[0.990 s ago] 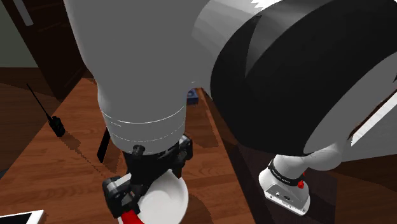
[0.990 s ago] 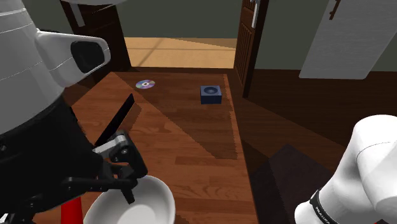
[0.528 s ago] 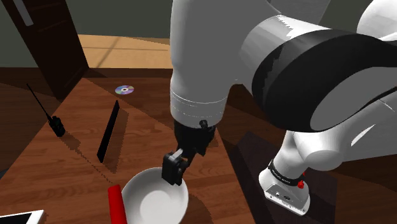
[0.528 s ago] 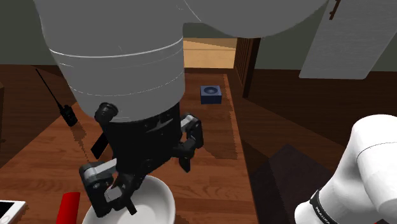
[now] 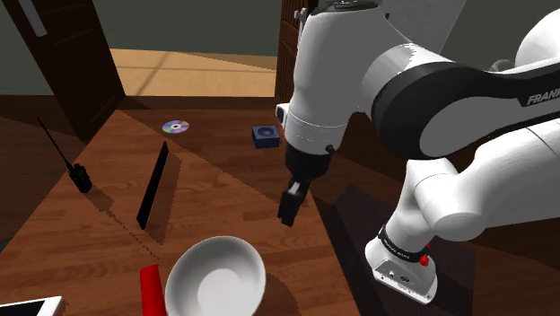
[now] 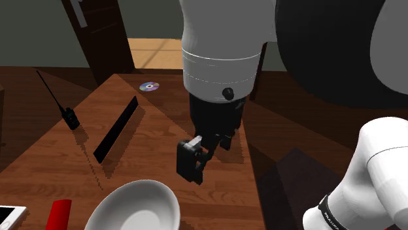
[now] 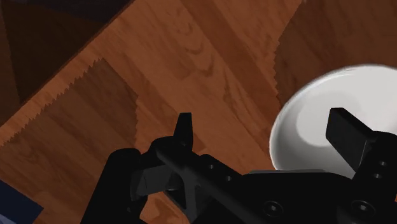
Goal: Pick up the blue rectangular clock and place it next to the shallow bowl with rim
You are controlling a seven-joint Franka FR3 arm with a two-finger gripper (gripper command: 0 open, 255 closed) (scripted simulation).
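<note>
Fingers (image 7: 183, 130) spread and empty hang above the tabletop (image 5: 206, 193) between white bowl (image 5: 215, 280) and blue clock (image 5: 265, 136), apparently poised to reach the ungrasped clock.

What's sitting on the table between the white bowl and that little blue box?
Nothing: in the shoulder view, only bare wooden tabletop runs from the bowl to the blue box.
</note>
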